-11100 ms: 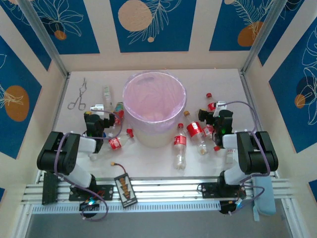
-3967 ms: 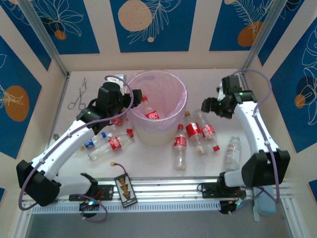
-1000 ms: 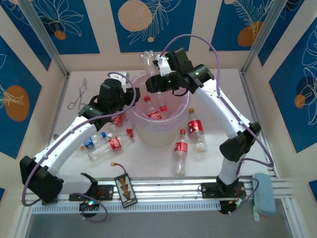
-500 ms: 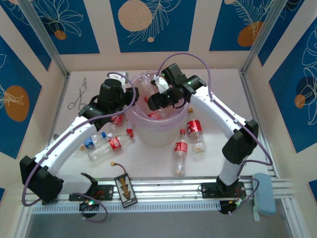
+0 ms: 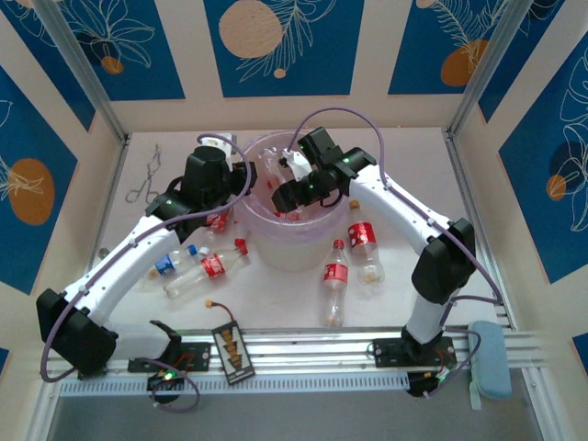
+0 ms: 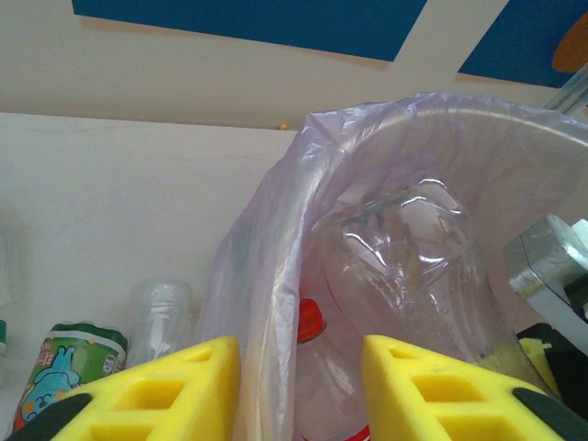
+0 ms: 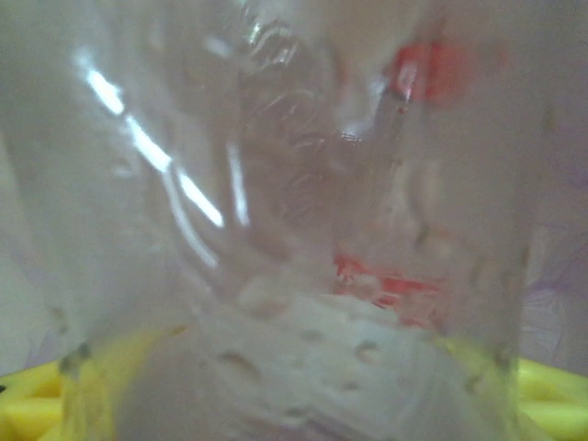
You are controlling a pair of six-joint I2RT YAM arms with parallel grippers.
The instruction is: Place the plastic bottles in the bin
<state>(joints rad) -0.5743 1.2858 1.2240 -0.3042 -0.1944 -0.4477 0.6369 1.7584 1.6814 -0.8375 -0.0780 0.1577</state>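
1. My right gripper (image 5: 287,186) has come down from above the far rim, where it was a second ago, and now hangs low in the bin's mouth. A crumpled clear plastic bottle (image 7: 276,230) sits between its yellow fingers (image 7: 23,413). I cannot tell whether I am gripping it or have let go.
2. Directly below that hand, inside the large round translucent white bin (image 5: 292,250) with its lilac bag, lies a red-capped bottle (image 6: 310,322).
3. Across the opening, my left gripper (image 6: 301,367) straddles the bin's rim, as it did a second ago. I cannot tell whether it pinches the rim.
4. I judge this bottle nearly delivered: what remains is to let it fall and lift out.
5. Outside the bin wall, toward my base, lie two red-labelled clear bottles (image 5: 334,274). Beyond my left gripper lie a blue-labelled bottle (image 5: 165,265) and a green-labelled bottle (image 6: 60,367). All of these are left to collect.
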